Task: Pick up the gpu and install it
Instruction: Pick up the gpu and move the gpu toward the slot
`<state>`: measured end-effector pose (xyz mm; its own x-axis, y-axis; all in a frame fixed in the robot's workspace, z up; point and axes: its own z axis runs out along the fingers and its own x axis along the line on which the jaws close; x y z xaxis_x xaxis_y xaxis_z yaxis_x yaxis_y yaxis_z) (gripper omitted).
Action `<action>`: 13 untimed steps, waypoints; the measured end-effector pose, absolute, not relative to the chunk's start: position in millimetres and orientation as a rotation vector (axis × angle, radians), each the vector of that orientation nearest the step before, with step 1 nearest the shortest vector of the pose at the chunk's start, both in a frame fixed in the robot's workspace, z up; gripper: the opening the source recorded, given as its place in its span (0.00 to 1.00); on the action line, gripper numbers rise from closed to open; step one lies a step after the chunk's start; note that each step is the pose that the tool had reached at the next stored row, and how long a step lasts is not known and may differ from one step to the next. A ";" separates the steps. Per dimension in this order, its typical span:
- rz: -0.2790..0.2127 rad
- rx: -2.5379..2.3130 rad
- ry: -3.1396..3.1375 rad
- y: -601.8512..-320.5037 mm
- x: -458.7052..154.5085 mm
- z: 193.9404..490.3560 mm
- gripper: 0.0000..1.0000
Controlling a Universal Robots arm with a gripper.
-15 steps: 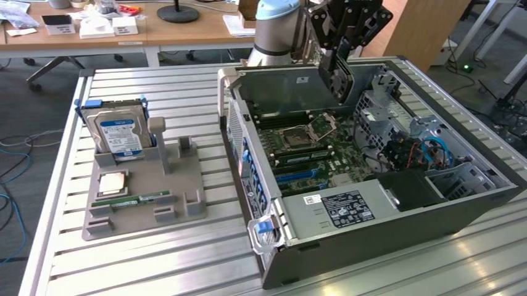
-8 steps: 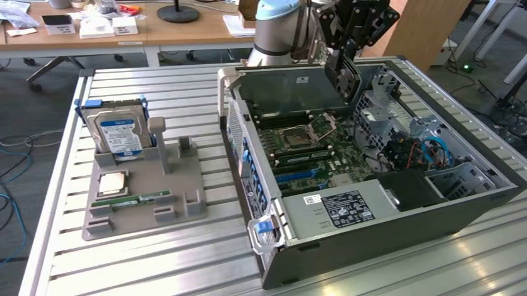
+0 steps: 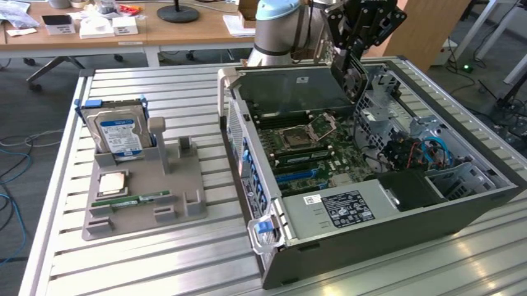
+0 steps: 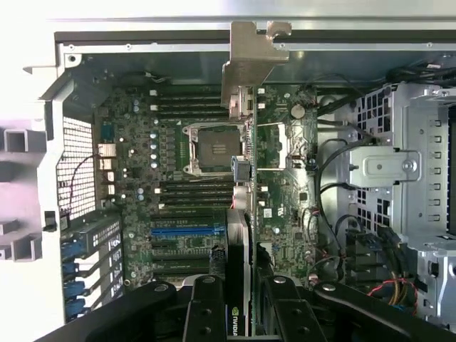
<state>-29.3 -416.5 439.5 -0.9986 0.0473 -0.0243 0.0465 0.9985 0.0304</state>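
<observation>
Black claw [image 4: 246,310] pinches the thin green-and-dark gpu [image 4: 240,242], pale metal bracket leading, edge-on over the open grey metal computer case [image 3: 387,237].

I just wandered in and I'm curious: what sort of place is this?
Probably a robotics lab set in an office: a robot arm reaches over an open computer case on a slatted metal table, a grey fixture holds a hard drive, and wooden desks stand behind.

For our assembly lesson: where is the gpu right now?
The gripper holds the gpu on edge above the motherboard of the computer case, near the processor socket, at the exterior view's top.
</observation>
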 end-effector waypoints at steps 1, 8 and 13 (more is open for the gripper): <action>0.046 0.073 3.115 -416.5 -27.6 439.5 0.27; 0.047 0.073 3.115 -416.5 -10.7 439.5 0.27; 0.046 0.073 3.115 -416.5 2.0 439.5 0.27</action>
<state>2.0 -416.5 439.5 -0.9986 0.0469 -0.0244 0.0462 0.9985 0.0304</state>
